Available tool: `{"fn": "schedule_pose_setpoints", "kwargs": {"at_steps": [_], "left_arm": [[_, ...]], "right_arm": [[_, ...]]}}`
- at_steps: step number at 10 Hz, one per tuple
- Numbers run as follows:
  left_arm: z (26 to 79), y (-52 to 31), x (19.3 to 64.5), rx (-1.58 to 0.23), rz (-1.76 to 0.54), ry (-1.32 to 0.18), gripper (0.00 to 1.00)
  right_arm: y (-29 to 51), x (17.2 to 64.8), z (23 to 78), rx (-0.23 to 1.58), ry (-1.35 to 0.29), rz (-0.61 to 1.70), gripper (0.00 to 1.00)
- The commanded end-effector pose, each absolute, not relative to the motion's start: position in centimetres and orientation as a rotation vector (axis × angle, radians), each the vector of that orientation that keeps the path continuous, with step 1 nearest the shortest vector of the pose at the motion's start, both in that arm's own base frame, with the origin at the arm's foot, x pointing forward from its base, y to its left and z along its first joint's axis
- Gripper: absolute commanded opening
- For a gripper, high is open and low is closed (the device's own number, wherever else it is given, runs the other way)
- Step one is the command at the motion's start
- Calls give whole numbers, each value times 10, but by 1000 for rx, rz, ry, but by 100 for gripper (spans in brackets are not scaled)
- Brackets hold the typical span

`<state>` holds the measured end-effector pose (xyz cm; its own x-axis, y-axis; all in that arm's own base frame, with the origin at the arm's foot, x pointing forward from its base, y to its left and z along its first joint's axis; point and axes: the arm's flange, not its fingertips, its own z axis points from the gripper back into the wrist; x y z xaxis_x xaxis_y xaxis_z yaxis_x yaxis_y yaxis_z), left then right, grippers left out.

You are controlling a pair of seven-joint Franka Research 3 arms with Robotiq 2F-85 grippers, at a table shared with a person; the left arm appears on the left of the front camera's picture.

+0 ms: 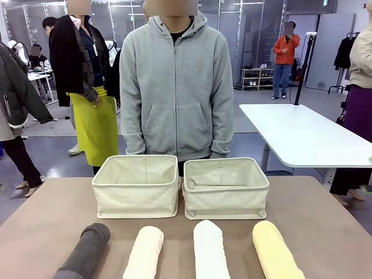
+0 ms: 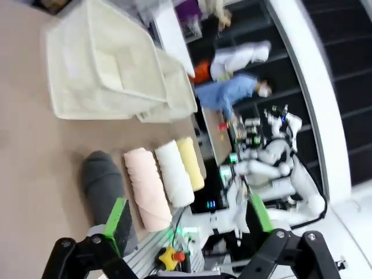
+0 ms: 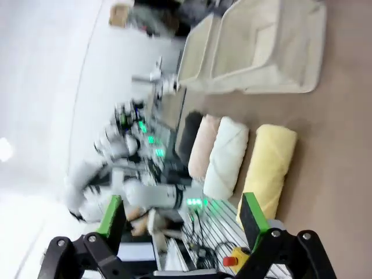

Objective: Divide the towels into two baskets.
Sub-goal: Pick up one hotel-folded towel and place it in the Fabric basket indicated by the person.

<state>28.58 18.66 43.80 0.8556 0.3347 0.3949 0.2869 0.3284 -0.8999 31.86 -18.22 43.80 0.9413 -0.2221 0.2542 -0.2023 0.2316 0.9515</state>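
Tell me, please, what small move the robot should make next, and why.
Probably lower the left gripper onto the dark grey towel, which lies just ahead of it. All four rolled towels lie in a row on the table, the two beige baskets behind them look empty, and this gripper and the right gripper are open, holding nothing.

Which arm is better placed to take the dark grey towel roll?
Left. The dark grey rolled terry towel lies at the row's left end, just beyond the left fingers, which stand open; the right fingers hover by the pale yellow rolled towel at the opposite end.
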Motion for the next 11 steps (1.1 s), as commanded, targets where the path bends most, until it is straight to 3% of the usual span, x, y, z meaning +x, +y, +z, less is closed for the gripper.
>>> {"fn": "schedule_pose_setpoints", "kwargs": {"at_steps": [1,3,11], "left_arm": [[438,213,253,-1210,64,-696,100],[439,236,229,-1167,144,-733,100],[437,242,232,-1191,157,-741,100]], "right_arm": [[-210,303,437,1386,-484,-88,100],[-235,280,438,1365,-536,-167,100],[-242,278,432,1370,-501,-182,100]]}}
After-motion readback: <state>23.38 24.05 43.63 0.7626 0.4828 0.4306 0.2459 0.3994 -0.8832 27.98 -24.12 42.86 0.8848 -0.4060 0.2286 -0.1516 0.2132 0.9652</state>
